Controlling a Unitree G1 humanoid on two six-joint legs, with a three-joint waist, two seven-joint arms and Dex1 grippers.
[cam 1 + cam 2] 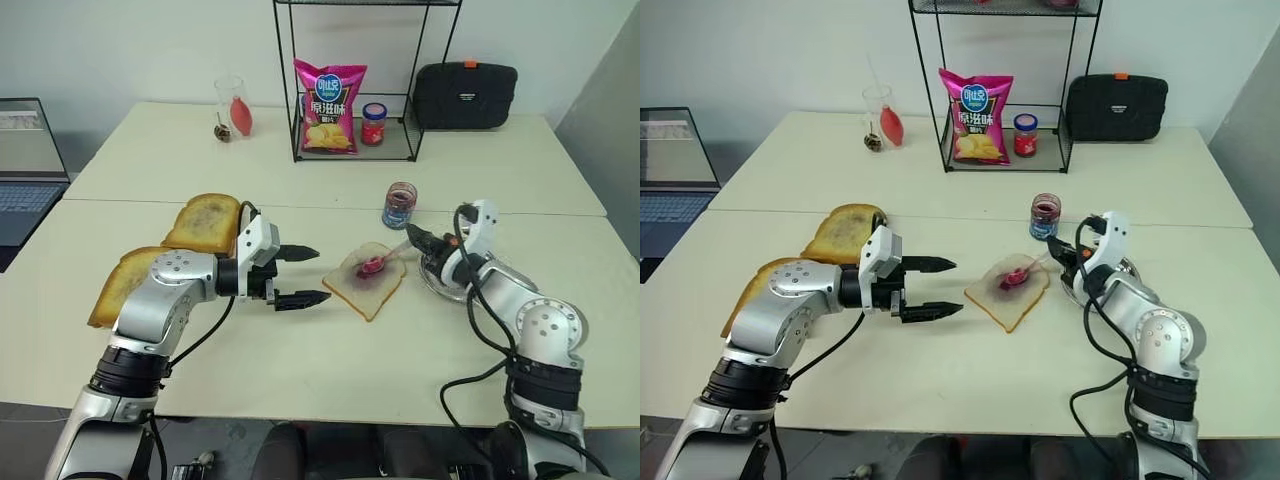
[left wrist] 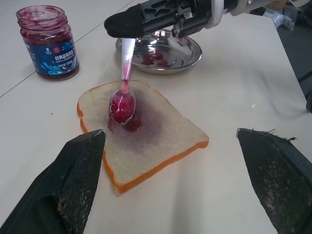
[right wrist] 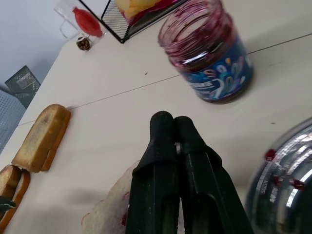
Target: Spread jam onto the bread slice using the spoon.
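Observation:
The bread slice lies flat on the table's middle, pale with a tan crust and a purple jam smear at its centre. The spoon rests with its jam-filled bowl on that smear. My right gripper is shut on the spoon's handle end, just right of the slice and over the steel plate. The open jam jar stands behind the plate. My left gripper is open just left of the slice, apart from it, its fingers on either side of the slice in the left wrist view.
Two golden toasted slices lie at the left. A wire rack at the back holds a pink chips bag and a blue-lidded jar. A black case, a glass and a laptop sit farther out.

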